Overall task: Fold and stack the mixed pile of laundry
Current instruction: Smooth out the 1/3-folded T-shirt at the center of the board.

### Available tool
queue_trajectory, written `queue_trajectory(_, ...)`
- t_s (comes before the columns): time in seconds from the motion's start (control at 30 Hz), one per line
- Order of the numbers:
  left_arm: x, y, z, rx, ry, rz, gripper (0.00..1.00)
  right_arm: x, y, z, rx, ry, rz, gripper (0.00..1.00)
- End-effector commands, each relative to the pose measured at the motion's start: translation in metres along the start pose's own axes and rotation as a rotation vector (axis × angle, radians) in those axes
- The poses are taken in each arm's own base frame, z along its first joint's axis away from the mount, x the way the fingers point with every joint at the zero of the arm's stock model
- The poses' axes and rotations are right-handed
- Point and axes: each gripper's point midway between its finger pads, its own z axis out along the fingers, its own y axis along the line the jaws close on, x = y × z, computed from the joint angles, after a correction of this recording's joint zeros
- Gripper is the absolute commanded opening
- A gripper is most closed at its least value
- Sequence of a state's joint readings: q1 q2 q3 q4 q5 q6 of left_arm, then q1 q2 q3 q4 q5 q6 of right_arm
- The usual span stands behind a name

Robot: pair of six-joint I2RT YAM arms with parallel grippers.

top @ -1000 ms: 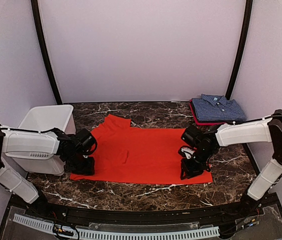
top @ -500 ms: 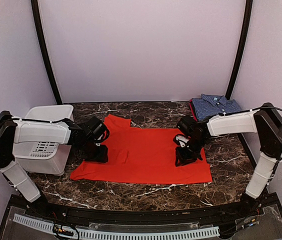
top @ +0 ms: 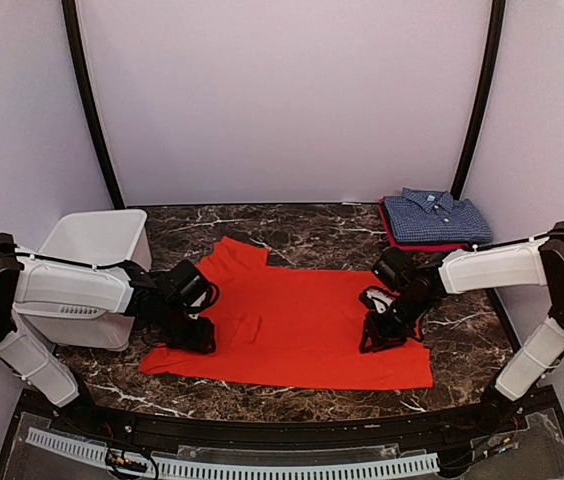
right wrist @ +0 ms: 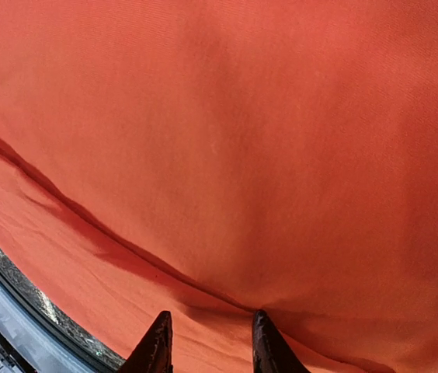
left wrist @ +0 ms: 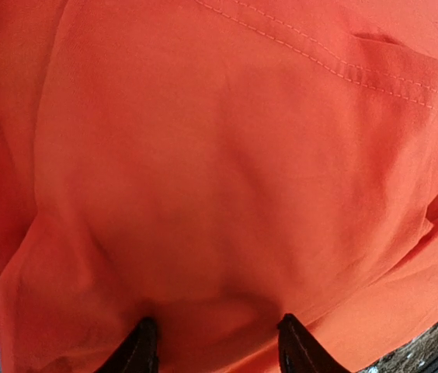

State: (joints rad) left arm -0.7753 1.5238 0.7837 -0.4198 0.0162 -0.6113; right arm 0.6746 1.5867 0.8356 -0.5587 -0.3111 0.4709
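1. Left gripper [left wrist: 217, 347]: the jaws stood partly apart. Both tips were planted on the orange shirt [left wrist: 219, 179], and cloth filled the gap between them. Whether a fold was pinched or merely pressed could not be told.
2. Right gripper [right wrist: 213, 343]: the jaws stood narrower, tips likewise on orange cloth, with a long crease running up to them. Grip or press could not be told here either.
3. Orange shirt: it lay spread nearly flat in the middle of the table [top: 302, 222], collar [top: 244, 250] toward the far left, with one gripper on each side. No fold showed in it yet.
4. Checked shirt [top: 435, 218]: it lay folded at the far right corner, well apart from the orange shirt, with a red edge showing beneath it.
5. Basket [top: 90, 238]: it stood at the left, just beside the left arm.
6. Progress, as judged: about half. The checked shirt appeared finished, while the orange shirt was yet to be folded and set on the stack.
7. Views compared: only the overhead view showed the whole shirt outline, the folded stack and the basket. Only the wrist views showed the fingertips on the cloth, the stitched pocket [left wrist: 394, 66] and the crease by the right tips.
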Motion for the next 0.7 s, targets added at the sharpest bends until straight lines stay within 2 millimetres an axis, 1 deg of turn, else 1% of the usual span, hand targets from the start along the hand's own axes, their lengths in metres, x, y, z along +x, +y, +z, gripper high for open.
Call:
queue_trajectory(0.0, 0.003, -0.006, -0.02, 0.032, 0.01, 0.009, 0.53, -0.005, -0.002, -0.018, 0.047, -0.019, 0.015, 0.34)
queue_trajectory(0.03, -0.008, -0.009, -0.029, 0.031, -0.031, 0.02, 0.54, -0.021, -0.004, -0.03, 0.058, -0.069, 0.011, 0.35)
queue_trajectory(0.07, -0.029, -0.016, -0.042, 0.035, -0.089, 0.043, 0.56, -0.036, -0.007, -0.041, 0.065, -0.117, 0.012, 0.35)
queue_trajectory(0.1, -0.041, -0.016, -0.048, 0.019, -0.125, 0.065, 0.62, -0.052, -0.013, -0.054, 0.068, -0.17, 0.021, 0.35)
queue_trajectory(0.13, -0.064, -0.019, -0.059, 0.03, -0.171, 0.054, 0.64, -0.07, -0.026, -0.069, 0.072, -0.231, 0.05, 0.36)
queue_trajectory(0.17, -0.075, -0.02, -0.063, 0.037, -0.189, 0.067, 0.67, -0.085, -0.034, -0.081, 0.073, -0.28, 0.062, 0.36)
queue_trajectory(0.2, -0.098, -0.016, -0.067, 0.042, -0.222, 0.037, 0.67, -0.099, -0.045, -0.092, 0.082, -0.327, 0.076, 0.37)
queue_trajectory(0.23, -0.108, -0.017, -0.07, 0.066, -0.231, 0.04, 0.67, -0.111, -0.055, -0.1, 0.095, -0.361, 0.088, 0.37)
queue_trajectory(0.27, -0.131, -0.012, -0.074, 0.085, -0.262, 0.011, 0.67, -0.123, -0.064, -0.107, 0.108, -0.387, 0.097, 0.37)
queue_trajectory(0.3, -0.142, -0.009, -0.076, 0.087, -0.284, 0.011, 0.67, -0.132, -0.074, -0.112, 0.13, -0.402, 0.11, 0.37)
queue_trajectory(0.33, -0.164, -0.003, -0.08, 0.086, -0.32, -0.011, 0.67, -0.14, -0.082, -0.114, 0.147, -0.412, 0.117, 0.37)
queue_trajectory(0.37, -0.184, 0.002, -0.091, 0.087, -0.366, -0.019, 0.67, -0.146, -0.091, -0.113, 0.168, -0.417, 0.119, 0.37)
queue_trajectory(0.4, -0.194, 0.007, -0.085, 0.076, -0.367, -0.026, 0.67, -0.151, -0.099, -0.112, 0.187, -0.419, 0.129, 0.37)
queue_trajectory(0.43, -0.212, 0.012, -0.094, 0.074, -0.403, -0.038, 0.67, -0.156, -0.109, -0.109, 0.208, -0.417, 0.138, 0.36)
queue_trajectory(0.47, -0.218, 0.017, -0.085, 0.062, -0.389, -0.046, 0.67, -0.16, -0.119, -0.108, 0.236, -0.416, 0.144, 0.35)
queue_trajectory(0.5, -0.234, 0.023, -0.092, 0.058, -0.419, -0.053, 0.67, -0.163, -0.128, -0.106, 0.262, -0.413, 0.156, 0.34)
queue_trajectory(0.53, -0.238, 0.027, -0.082, 0.051, -0.402, -0.061, 0.66, -0.167, -0.137, -0.104, 0.283, -0.414, 0.164, 0.33)
queue_trajectory(0.57, -0.249, 0.033, -0.078, 0.048, -0.403, -0.072, 0.66, -0.169, -0.145, -0.102, 0.303, -0.411, 0.173, 0.32)
queue_trajectory(0.67, -0.261, 0.04, -0.072, 0.054, -0.393, -0.09, 0.65, -0.172, -0.168, -0.096, 0.395, -0.391, 0.177, 0.3)
